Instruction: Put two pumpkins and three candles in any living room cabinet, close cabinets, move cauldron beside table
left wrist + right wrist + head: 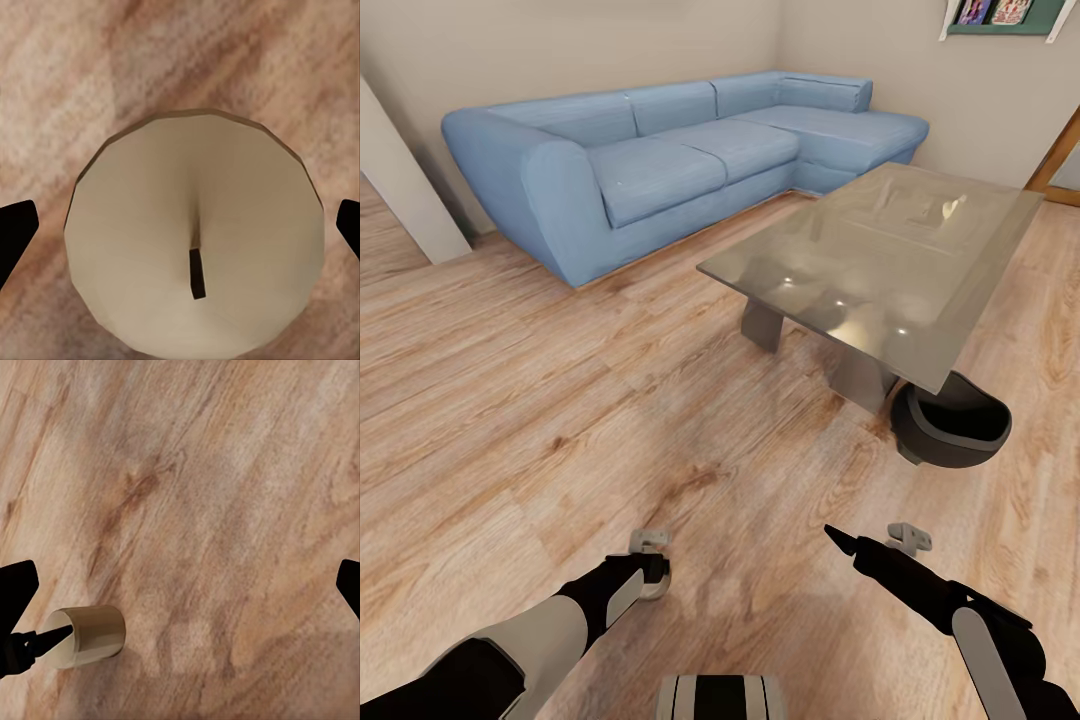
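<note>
A beige candle (195, 240) with a short dark wick stands on the wood floor directly below my left gripper (180, 225). The gripper is open, with its dark fingertips (15, 232) apart on either side of the candle and not touching it. In the head view the left gripper (650, 560) hangs low over the floor near my base. My right gripper (908, 538) is open over bare floor (225, 510), and a candle (86, 636) shows at an angle in its wrist view. The black cauldron (950, 420) sits on the floor at the near corner of the glass table (880, 250).
A blue corner sofa (660, 150) runs along the far wall behind the table. A pale wall corner (400, 190) juts in at the left. Wood floor (560, 400) stretches between me and the sofa.
</note>
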